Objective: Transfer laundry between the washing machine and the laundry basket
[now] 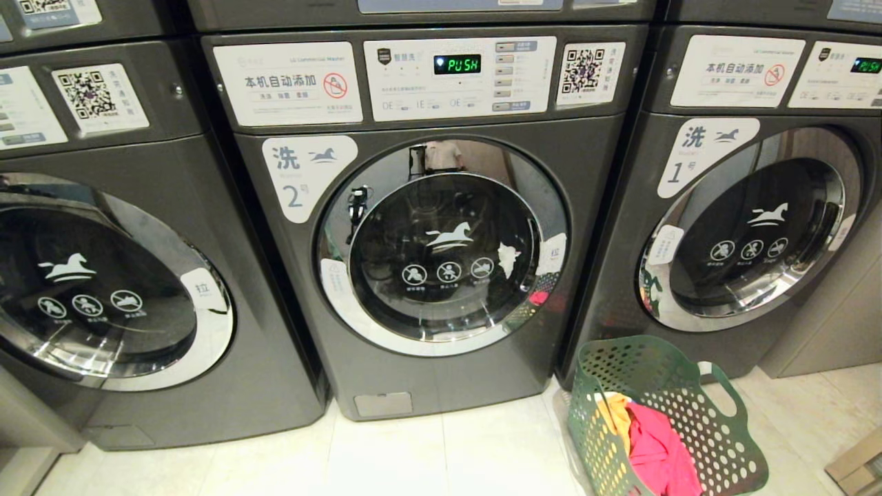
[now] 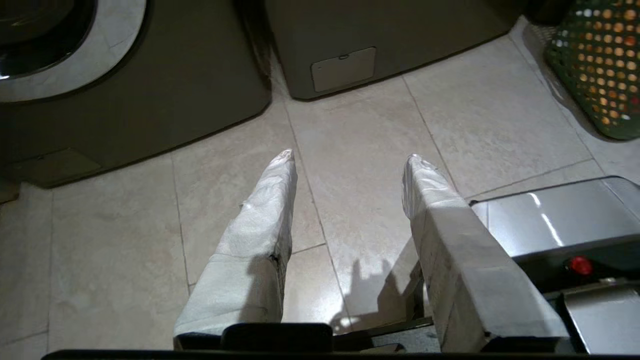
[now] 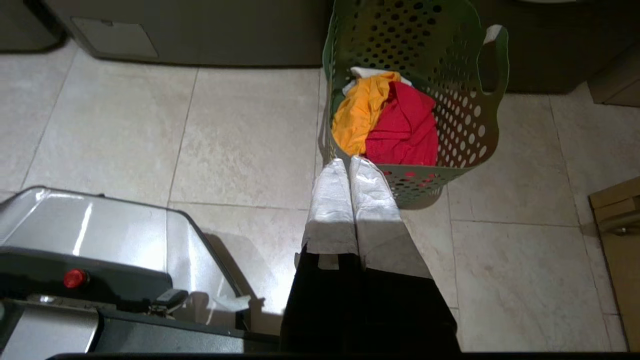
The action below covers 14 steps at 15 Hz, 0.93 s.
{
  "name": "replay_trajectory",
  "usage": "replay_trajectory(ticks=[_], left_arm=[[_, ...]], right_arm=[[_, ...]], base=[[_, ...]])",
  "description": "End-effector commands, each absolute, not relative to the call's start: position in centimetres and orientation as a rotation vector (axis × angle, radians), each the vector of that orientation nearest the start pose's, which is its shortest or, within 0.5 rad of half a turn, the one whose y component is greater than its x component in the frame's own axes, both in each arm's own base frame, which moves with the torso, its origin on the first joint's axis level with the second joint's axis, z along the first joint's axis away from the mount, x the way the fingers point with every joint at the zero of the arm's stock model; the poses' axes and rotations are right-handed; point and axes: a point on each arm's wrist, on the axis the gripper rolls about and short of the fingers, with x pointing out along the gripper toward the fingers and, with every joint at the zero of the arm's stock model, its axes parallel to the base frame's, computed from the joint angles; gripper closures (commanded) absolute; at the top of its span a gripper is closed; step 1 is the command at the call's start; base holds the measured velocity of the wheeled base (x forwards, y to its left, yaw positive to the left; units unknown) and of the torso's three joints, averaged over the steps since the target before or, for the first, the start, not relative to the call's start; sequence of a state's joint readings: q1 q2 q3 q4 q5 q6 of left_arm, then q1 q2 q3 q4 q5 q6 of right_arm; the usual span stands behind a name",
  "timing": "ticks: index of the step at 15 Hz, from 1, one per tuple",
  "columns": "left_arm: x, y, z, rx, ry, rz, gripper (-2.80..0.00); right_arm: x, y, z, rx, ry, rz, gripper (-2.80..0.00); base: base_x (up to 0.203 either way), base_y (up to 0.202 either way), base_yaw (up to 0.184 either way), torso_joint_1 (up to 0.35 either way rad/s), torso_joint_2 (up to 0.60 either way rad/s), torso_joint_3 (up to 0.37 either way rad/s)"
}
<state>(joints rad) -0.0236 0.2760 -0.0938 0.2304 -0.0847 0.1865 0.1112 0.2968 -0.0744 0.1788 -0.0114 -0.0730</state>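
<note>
The grey washing machine (image 1: 413, 372) marked 2 faces me with its round door (image 1: 444, 248) shut. A green perforated laundry basket (image 1: 696, 406) stands on the floor by its right front corner, holding a pink garment (image 1: 658, 448) and a yellow one (image 1: 615, 417). Neither arm shows in the head view. My right gripper (image 3: 350, 162) hangs shut and empty just before the near rim of the basket (image 3: 450, 60), above the floor. Red (image 3: 405, 130), orange (image 3: 357, 112) and white (image 3: 367, 72) laundry lie inside. My left gripper (image 2: 350, 157) is open and empty over the floor tiles, the basket (image 2: 600, 65) off to one side.
Matching washers stand to the left (image 1: 103, 275) and right (image 1: 751, 227), doors shut. My silver base (image 3: 90, 235) sits on the pale floor tiles behind both grippers. A cardboard box (image 1: 858, 465) lies at the far right, beyond the basket.
</note>
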Motion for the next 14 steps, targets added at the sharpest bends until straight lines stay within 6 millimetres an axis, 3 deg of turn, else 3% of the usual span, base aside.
replay_trajectory(ticks=[1,6,11,14], left_arm=[[-0.9,-0.1,8.3,0.178,0.413,-0.202,0.00],[-0.5,0.0,8.3,0.101,0.361,-0.118,0.00],[-0.5,0.0,8.0,0.103,0.363,-0.121,0.00],[-0.1,-0.1,7.9,0.105,0.286,-0.131,0.00]], right_arm=[[-0.6,-0.1,8.2,-0.082,0.364,0.104,0.00],[-0.8,0.0,8.1,-0.104,0.356,-0.024,0.00],[-2.5,0.0,7.7,-0.138,0.009,0.016,0.00],[-2.3,0.0,7.6,-0.144,-0.008,0.023,0.00]], base=[[0.000,0.000,0.000,0.000,0.00,0.000],[0.000,0.000,0.000,0.000,0.00,0.000],[0.000,0.000,0.000,0.000,0.00,0.000],[0.000,0.000,0.000,0.000,0.00,0.000]])
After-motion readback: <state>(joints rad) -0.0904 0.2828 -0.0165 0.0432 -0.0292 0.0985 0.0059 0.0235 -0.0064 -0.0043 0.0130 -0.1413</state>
